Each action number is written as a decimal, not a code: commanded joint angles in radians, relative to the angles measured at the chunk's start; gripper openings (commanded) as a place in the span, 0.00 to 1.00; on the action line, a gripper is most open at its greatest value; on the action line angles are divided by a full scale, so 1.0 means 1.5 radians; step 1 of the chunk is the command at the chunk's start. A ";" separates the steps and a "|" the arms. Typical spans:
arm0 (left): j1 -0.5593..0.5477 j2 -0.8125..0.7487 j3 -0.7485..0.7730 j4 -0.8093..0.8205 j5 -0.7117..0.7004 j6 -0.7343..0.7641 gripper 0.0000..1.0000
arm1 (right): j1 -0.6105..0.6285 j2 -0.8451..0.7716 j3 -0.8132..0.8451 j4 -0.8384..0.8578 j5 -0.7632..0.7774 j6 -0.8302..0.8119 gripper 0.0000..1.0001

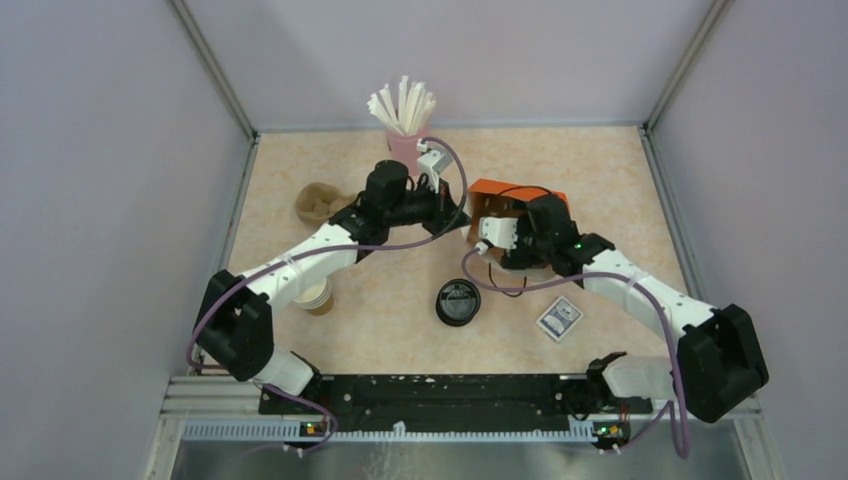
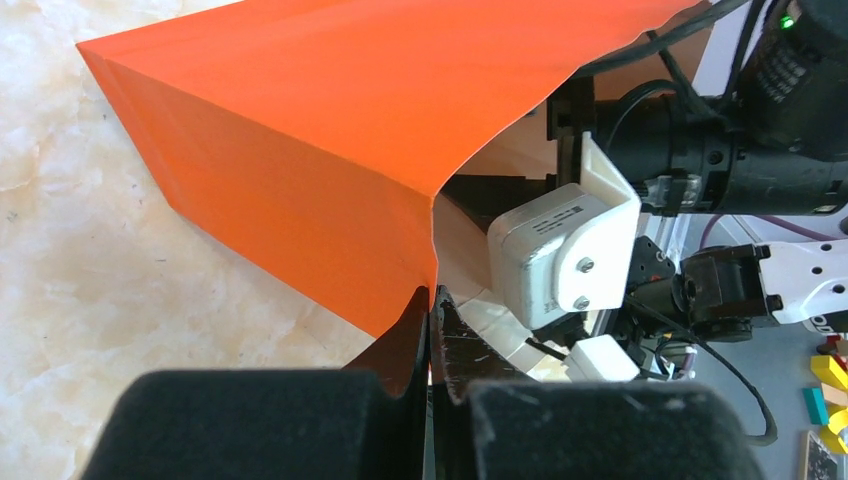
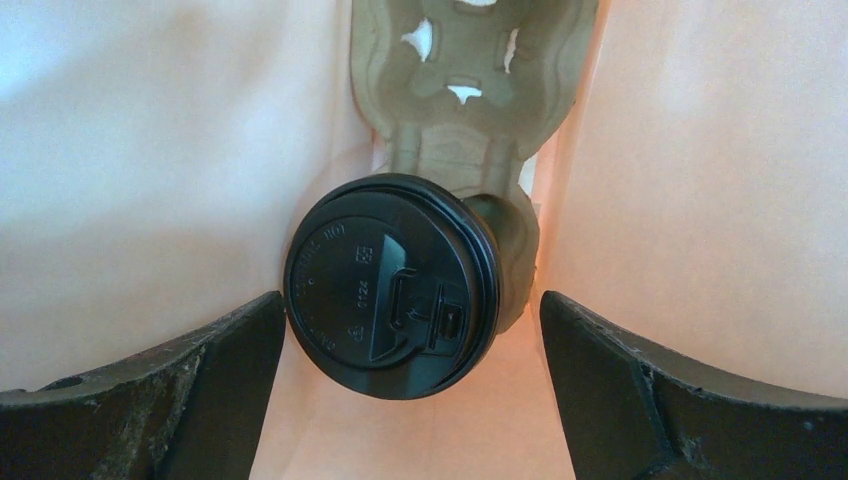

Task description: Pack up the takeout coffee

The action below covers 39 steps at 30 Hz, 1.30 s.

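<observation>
Right wrist: our right gripper point(image 3: 412, 305) gapes wide around the takeout coffee point(image 3: 390, 285) inside the orange bag point(image 2: 300, 130); our left gripper point(image 2: 432, 310) pinches the bag's edge.

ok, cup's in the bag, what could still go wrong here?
Left gripper pinches only the orange bag rim; a slip could collapse the mouth onto the right arm.
Takeout coffee looks perched at the pulp carrier's edge, possibly unseated; it could tip.
Right gripper is open with one finger near the lid; backing out might clip it.

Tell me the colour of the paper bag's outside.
Plain bright orange. The bag shows best in the left wrist view.
</observation>
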 commanded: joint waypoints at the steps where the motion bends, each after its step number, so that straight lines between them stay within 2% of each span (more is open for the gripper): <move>1: -0.001 0.005 0.029 0.015 0.009 0.013 0.00 | -0.007 -0.030 0.047 -0.033 -0.031 0.012 0.96; 6: -0.001 0.007 0.031 0.013 0.009 0.013 0.00 | -0.007 -0.042 0.053 -0.056 -0.038 0.015 0.98; 17: 0.000 0.008 0.032 0.017 0.012 0.013 0.00 | -0.007 -0.073 0.060 -0.060 -0.037 0.045 0.93; 23: 0.000 0.007 0.032 0.022 0.013 0.010 0.00 | -0.007 -0.075 0.067 -0.078 -0.044 0.049 0.72; 25: 0.000 0.006 0.032 0.021 0.014 0.010 0.00 | -0.007 -0.074 0.069 -0.075 -0.044 0.053 0.70; 29: 0.000 0.004 0.030 0.020 0.014 0.009 0.00 | -0.007 -0.075 0.072 -0.086 -0.050 0.062 0.70; 32: 0.000 0.003 0.030 0.019 0.012 0.010 0.00 | -0.007 -0.080 0.071 -0.105 -0.055 0.062 0.84; 34: -0.001 0.003 0.032 0.018 0.013 0.010 0.00 | -0.007 -0.088 0.073 -0.111 -0.059 0.063 0.89; 37: 0.000 0.005 0.032 0.020 0.013 0.008 0.00 | -0.007 -0.096 0.078 -0.122 -0.060 0.065 0.89; 39: -0.001 0.007 0.031 0.022 0.013 0.007 0.00 | -0.007 -0.098 0.083 -0.128 -0.062 0.068 0.85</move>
